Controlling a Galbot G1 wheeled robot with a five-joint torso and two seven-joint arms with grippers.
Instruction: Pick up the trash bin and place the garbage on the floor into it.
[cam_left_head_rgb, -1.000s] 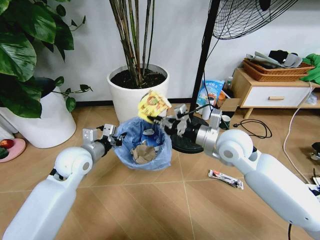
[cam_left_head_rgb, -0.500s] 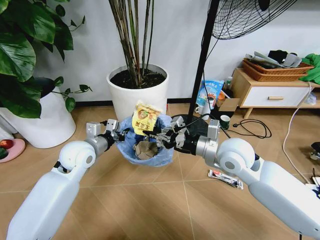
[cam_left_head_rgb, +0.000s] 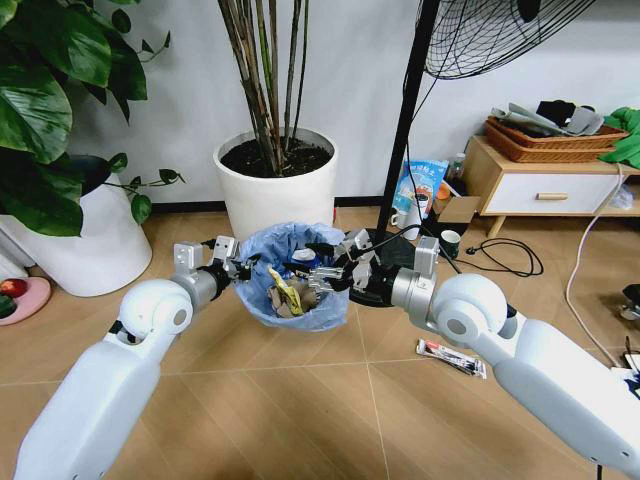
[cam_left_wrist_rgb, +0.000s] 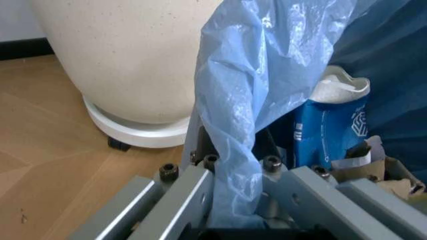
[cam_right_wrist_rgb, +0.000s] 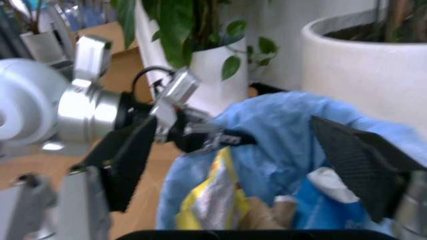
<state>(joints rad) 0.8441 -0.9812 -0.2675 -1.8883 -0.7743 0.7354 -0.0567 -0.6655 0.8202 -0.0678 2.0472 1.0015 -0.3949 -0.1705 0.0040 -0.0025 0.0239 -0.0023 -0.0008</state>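
Head view, left gripper (cam_left_head_rgb: 238, 270) clamps trash bin (cam_left_head_rgb: 292, 290)

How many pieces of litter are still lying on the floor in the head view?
1: a long thin wrapper on the wood floor below the right arm. More may be hidden behind the arms. The left gripper holds the blue-bagged trash bin; the right gripper hovers open over it.

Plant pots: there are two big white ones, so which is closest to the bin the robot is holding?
The white pot with tall bare stems, directly behind the trash bin; the leafy plant's pot stands farther off.
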